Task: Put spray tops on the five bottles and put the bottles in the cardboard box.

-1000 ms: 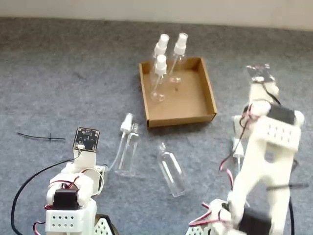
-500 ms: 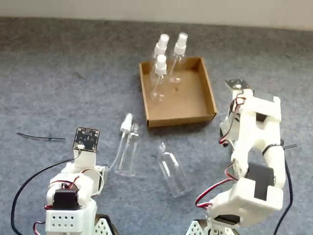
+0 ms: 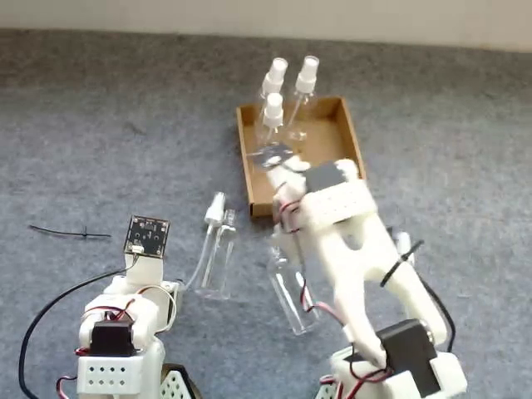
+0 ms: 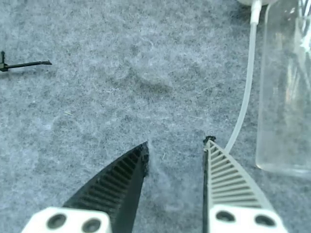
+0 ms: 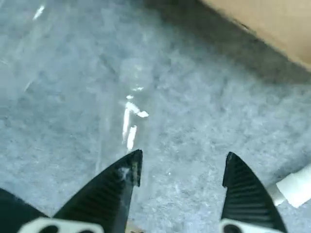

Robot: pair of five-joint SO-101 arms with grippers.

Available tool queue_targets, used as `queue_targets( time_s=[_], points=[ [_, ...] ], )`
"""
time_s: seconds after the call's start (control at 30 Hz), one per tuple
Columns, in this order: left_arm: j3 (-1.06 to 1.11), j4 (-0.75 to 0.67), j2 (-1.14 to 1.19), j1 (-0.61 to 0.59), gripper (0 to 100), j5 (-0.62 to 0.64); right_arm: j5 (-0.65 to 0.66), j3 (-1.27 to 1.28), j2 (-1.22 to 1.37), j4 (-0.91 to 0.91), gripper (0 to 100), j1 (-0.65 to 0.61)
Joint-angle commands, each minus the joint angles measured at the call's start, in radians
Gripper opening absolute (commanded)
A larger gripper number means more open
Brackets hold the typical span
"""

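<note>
Right arm swung left over the clear plastic bottle [image 3: 287,299], hiding the cardboard box [image 3: 246,162] front. Right pincer [image 5: 182,155] and left pincer [image 4: 177,143] gape wide, empty, above fuzzy grey carpet [image 3: 125,125].

The left arm [image 3: 125,320] sits folded low, its left gripper [image 4: 177,143] pointing down, jaws parted. The right arm [image 3: 349,241] stretches forward, slanting toward the left one; the right gripper [image 5: 182,155] faces down, jaws spread wide.

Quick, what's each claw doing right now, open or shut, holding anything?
Left claw: open, holding nothing.
Right claw: open, holding nothing.
</note>
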Motion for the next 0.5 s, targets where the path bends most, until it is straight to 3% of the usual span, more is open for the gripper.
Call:
queue_targets(
  time_s=[0.0, 0.27, 0.47],
  points=[
    [0.019, 0.005, -0.010, 0.016, 18, 0.012, -0.046, 0.001, -0.038, -0.041, 23.5, -0.088],
    [0.019, 0.005, -0.010, 0.016, 18, 0.012, -0.054, 0.015, -0.036, -0.082, 23.5, -0.209],
    [0.019, 0.005, -0.010, 0.016, 18, 0.012, -0.054, 0.163, 0.008, -0.202, 23.5, -0.214]
  ],
)
